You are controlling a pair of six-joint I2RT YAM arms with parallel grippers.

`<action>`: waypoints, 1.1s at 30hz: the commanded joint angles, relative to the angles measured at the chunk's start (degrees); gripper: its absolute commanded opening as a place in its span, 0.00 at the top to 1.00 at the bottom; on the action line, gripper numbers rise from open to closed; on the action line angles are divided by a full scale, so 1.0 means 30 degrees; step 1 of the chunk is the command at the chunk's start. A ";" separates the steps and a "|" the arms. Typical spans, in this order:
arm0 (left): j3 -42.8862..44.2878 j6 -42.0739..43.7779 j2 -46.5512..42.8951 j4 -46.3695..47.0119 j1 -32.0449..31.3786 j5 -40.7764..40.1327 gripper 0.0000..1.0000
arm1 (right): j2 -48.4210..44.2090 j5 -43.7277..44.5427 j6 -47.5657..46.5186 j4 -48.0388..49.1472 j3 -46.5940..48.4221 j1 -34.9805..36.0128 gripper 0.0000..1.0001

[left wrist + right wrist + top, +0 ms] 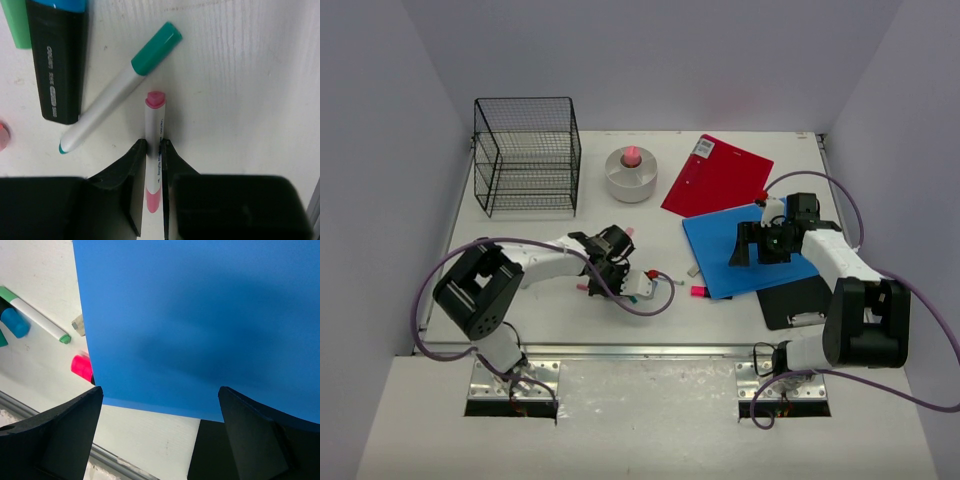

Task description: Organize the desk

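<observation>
The off-white desk (540, 310) holds loose pens and folders. My left gripper (610, 262) is low over the desk at left centre. In the left wrist view it (153, 150) is shut on a white pen with pink ends (154, 122) that lies on the desk. A silver marker with a green cap (120, 90) and a black highlighter with a blue cap (57, 60) lie just beyond. My right gripper (757, 245) is open and empty above the near edge of a blue folder (720, 250), which also shows in the right wrist view (200, 315).
A black wire basket (527, 157) stands back left, with a white round holder (631, 175) beside it. A red folder (715, 175) lies partly under the blue one. A black clipboard (795, 298) and a pink highlighter (698, 291) lie near the front rail (105, 457).
</observation>
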 commanded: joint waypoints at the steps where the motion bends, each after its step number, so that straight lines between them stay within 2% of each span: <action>1: -0.0309 0.0521 -0.2030 -0.0770 -0.0425 -0.1611 1.00 | 0.0020 -0.0709 -0.0072 0.0069 0.0837 0.0002 0.01; 6: -0.0595 0.2409 -0.6152 -0.0081 -0.1139 -0.3313 1.00 | 0.0172 -0.1496 -0.0293 -0.1203 0.2553 0.0069 0.01; 12: -0.3379 0.7535 -1.1869 0.3336 -0.2852 -0.4007 1.00 | 0.1434 -0.3366 -0.0912 -0.5575 0.7367 0.1404 0.01; 14: -0.4474 0.9578 -1.3366 0.3781 -0.3001 -0.3803 1.00 | 0.2067 -0.4118 -0.0799 -0.6082 0.8845 0.1526 0.01; 16: -0.6365 1.3566 -1.5867 0.5544 -0.3147 -0.2401 1.00 | 0.3279 -0.5292 -0.0202 -0.7507 1.1239 0.3050 0.02; 18: -0.7212 1.6152 -1.7275 0.6641 -0.3155 -0.0874 1.00 | 0.4236 -0.6218 0.0623 -0.8327 1.2823 0.4125 0.03; 23: -0.8751 2.0270 -1.8701 0.7941 -0.3206 0.1535 1.00 | 0.6543 -0.9024 0.2139 -0.9686 1.5797 0.6643 0.14; 30: -0.9391 2.3596 -1.9050 0.7931 -0.3206 0.2782 1.00 | 0.8509 -0.9298 0.2659 -1.0077 1.7923 1.0979 0.33; 33: -0.9420 2.4356 -1.9079 0.7679 -0.3206 0.3199 1.00 | 0.9024 -0.9523 0.2574 -1.0329 1.8509 1.2044 0.36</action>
